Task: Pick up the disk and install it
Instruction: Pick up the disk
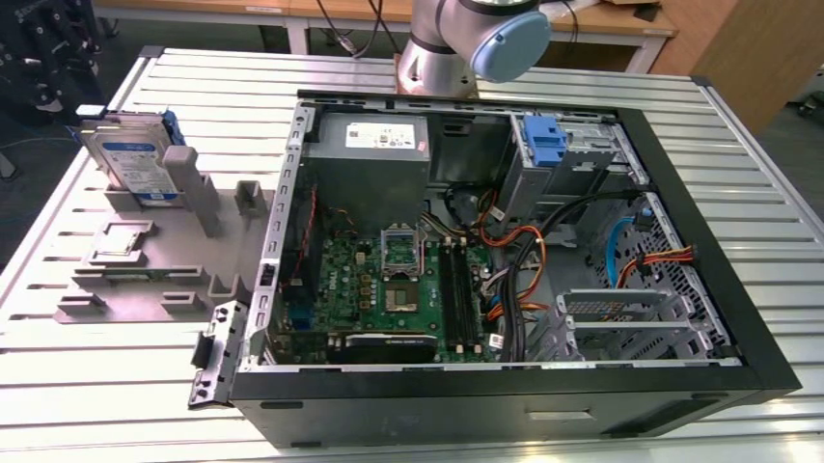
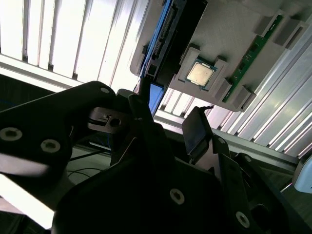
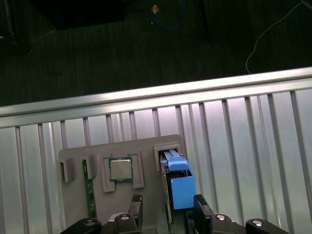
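Bright overhead room light: hard glare on bare metal, deep shade elsewhere.
In the exterior view the slatted table (image 1: pixel 116 386) shines pale, nearly washed out toward the exterior view's left, while the inside of the open computer case (image 1: pixel 515 280) sits in softer shade under its black walls. In the second wrist view the slats (image 2: pixel 48 34) burn out to white and the gripper (image 2: pixel 168 119) is a backlit, near-black mass. In the first wrist view the table's rail (image 3: pixel 195 95) glints against a dim floor (image 3: pixel 97 44).

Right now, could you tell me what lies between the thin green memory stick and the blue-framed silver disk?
The square silver processor chip, seated in a pocket of the grey plastic holder, in both wrist views.
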Motion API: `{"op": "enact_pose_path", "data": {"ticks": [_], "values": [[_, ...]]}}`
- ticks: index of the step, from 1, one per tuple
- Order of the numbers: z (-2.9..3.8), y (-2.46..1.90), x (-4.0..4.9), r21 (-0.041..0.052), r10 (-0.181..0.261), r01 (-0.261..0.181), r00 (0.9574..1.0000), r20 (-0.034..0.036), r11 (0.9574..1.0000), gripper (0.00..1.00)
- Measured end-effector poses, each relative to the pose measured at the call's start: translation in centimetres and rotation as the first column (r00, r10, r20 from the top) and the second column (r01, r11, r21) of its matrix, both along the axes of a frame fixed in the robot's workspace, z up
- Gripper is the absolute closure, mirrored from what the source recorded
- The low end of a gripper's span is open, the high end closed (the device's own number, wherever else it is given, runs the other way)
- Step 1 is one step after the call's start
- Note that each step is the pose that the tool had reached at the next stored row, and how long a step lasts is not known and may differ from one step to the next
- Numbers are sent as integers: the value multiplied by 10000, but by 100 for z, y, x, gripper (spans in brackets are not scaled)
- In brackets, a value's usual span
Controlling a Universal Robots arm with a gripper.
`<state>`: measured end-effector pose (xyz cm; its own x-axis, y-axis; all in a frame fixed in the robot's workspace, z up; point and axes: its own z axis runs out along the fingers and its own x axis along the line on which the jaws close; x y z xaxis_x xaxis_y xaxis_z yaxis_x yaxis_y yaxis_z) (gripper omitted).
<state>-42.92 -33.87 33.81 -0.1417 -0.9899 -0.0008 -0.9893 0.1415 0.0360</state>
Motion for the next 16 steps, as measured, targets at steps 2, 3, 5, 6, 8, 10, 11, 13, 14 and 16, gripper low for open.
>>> {"op": "enact_pose_path", "data": {"ticks": [2, 3, 5, 6, 8, 10, 11, 13, 14, 16], "values": [[0, 0, 0, 0, 0, 0, 10000, 1, 10000, 47], [0, 0, 0, 0, 0, 0, 10000, 1, 10000, 47], [-2, 0, 0, 3, 10, -10, 10000, 0, 10000, 47], [-6, 0, 0, 16, 66, -66, 10000, 2, 10000, 47], [-16, -1, 0, 92, 248, -248, 9997, 2, 9996, 47], [-24, -1, -4, 274, 346, -346, 9994, 8, 9990, 47], [-28, 0, -8, 416, 367, -367, 9993, 14, 9985, 47], [-34, 0, -17, 704, 377, -377, 9993, 24, 9968, 47], [-38, 0, -23, 816, 376, -377, 9993, 27, 9960, 47], [-57, 0, -39, 928, 374, -376, 9993, 33, 9950, 47]]}}
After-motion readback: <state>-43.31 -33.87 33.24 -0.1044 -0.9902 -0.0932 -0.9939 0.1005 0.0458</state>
